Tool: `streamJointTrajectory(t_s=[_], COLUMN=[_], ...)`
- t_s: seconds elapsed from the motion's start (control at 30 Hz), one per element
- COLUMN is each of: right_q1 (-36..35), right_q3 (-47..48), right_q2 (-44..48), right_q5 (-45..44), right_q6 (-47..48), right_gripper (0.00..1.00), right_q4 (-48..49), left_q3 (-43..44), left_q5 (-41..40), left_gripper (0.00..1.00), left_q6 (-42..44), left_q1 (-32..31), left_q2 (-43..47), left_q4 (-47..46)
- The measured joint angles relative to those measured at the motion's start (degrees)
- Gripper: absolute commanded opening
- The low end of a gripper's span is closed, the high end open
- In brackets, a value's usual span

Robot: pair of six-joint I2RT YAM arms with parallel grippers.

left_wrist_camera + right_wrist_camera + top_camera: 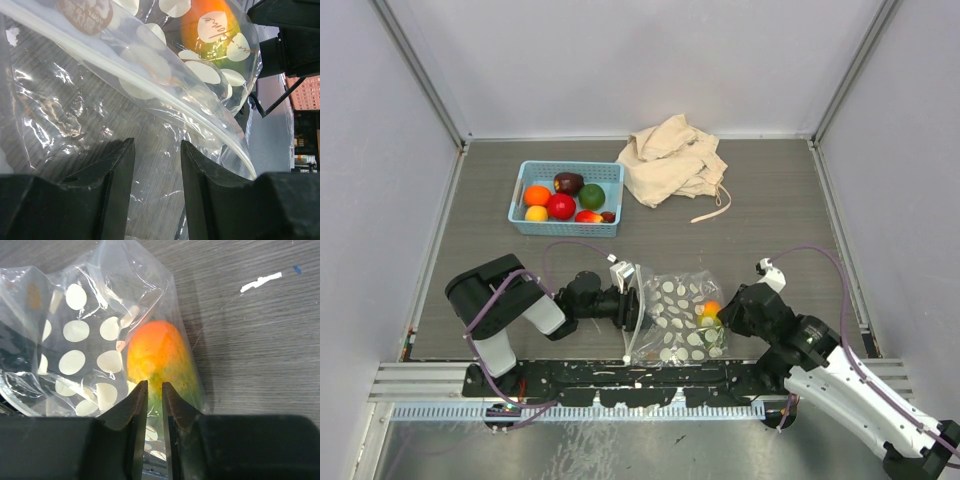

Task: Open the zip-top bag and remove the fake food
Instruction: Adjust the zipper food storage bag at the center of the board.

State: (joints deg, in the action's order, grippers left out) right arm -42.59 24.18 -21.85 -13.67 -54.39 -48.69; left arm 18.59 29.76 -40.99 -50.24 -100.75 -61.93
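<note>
The zip-top bag point(670, 315) is clear with white dots and lies at the near edge of the table between my two grippers. One piece of fake food point(711, 309), orange fading to green, sits inside at its right end. My left gripper point(625, 300) is at the bag's raised left mouth. In the left wrist view its jaws point(157, 142) stand partly apart with clear film in front of them and the white zip strip point(200, 117) running above. My right gripper point(154, 384) is nearly closed with its fingertips over the fruit's green part point(160, 357).
A light blue basket point(565, 229) at the back left holds several more fake fruits point(562, 205). A beige cloth drawstring bag point(670, 160) lies crumpled at the back centre. Grey walls close in both sides and the back.
</note>
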Motion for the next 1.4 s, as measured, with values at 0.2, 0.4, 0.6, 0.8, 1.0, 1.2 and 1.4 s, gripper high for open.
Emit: streamJointTrajectory(t_s=[0.2, 0.4, 0.6, 0.8, 1.0, 1.2, 1.4], right_q1=[-1.20, -5.40, -8.87, -11.26, -11.63, -11.63, -11.72], right_q3=[0.02, 0.24, 0.22, 0.26, 2.80, 2.12, 1.73], right_q2=[-7.06, -11.17, -13.35, -11.61, -4.96, -7.21, -11.82], right_q5=[-0.50, -2.73, -4.74, -6.58, -9.33, -8.85, -8.94], right_q6=[-0.02, -1.01, -2.89, -4.52, -6.03, -7.02, -7.28], right_gripper=[0.18, 0.12, 0.02, 0.02, 0.06, 0.06, 0.06], right_q4=[0.46, 4.44, 6.73, 5.49, -1.40, -2.14, -0.33], left_q3=[0.00, 0.00, 0.00, 0.00, 0.00, 0.00, -0.11], left_q5=[0.00, 0.00, 0.00, 0.00, -0.02, -0.02, 0.04], left_gripper=[0.43, 0.43, 0.42, 0.41, 0.40, 0.41, 0.43], left_q6=[0.00, 0.02, 0.02, -0.02, -0.13, -0.68, -1.88], left_q1=[0.00, 0.00, 0.00, 0.00, -0.02, -0.02, -0.04], left_q2=[-0.02, -0.02, -0.02, 0.04, 0.50, 0.59, 2.91], left_q4=[-0.02, -0.02, -0.02, -0.02, -0.04, -0.04, 0.04])
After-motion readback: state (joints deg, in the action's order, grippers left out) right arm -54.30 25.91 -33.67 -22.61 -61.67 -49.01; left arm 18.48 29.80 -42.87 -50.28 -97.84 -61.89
